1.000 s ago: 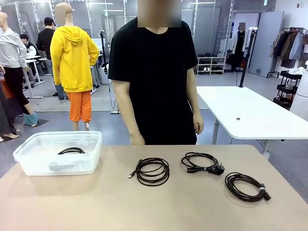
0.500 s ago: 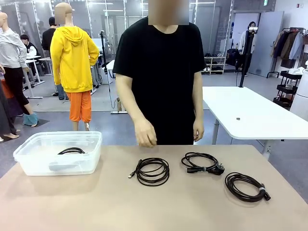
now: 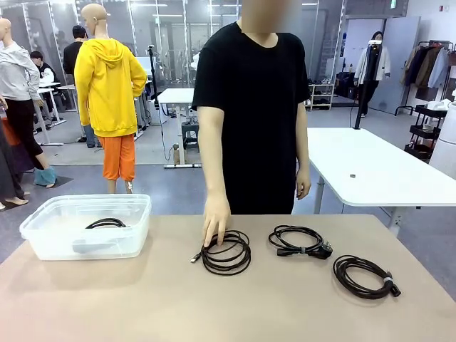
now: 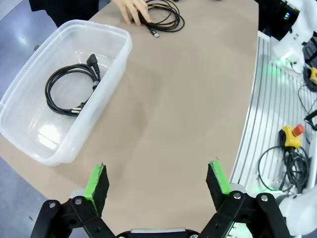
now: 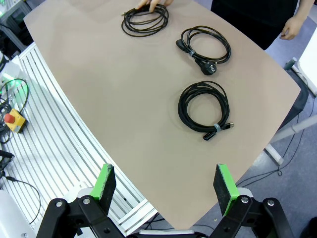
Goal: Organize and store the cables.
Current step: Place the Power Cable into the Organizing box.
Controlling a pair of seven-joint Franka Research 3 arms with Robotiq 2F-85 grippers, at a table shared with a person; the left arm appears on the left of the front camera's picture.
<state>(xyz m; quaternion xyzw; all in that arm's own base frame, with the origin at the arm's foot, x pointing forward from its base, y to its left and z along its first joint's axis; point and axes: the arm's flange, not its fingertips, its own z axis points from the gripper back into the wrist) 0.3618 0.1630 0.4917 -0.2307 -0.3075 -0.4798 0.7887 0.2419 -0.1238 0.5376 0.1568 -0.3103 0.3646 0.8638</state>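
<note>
Three coiled black cables lie on the tan table: a left coil [image 3: 226, 253], a middle coil [image 3: 298, 240] with a plug, and a right coil [image 3: 363, 276] with a tie. The person's hand [image 3: 216, 222] rests on the left coil [image 5: 145, 19]. A fourth coil [image 4: 71, 89] lies inside the clear plastic bin [image 3: 39, 228]. My left gripper [image 4: 157, 189] hangs open above the table's near edge, beside the bin [image 4: 113, 74]. My right gripper [image 5: 165, 184] is open too, high over the near right edge, with the tied coil [image 5: 204, 110] and the plug coil [image 5: 205, 45] beyond it.
The person in a black shirt stands at the far side of the table. A ribbed metal base with loose cords and a red-and-yellow stop button [image 4: 292, 135] runs along the robot's side. A white table [image 3: 370, 167] stands behind on the right.
The person has stepped to the right and lowered a hand onto the left coil. Cables, bin and right gripper have not moved; my left gripper has shifted sideways.
</note>
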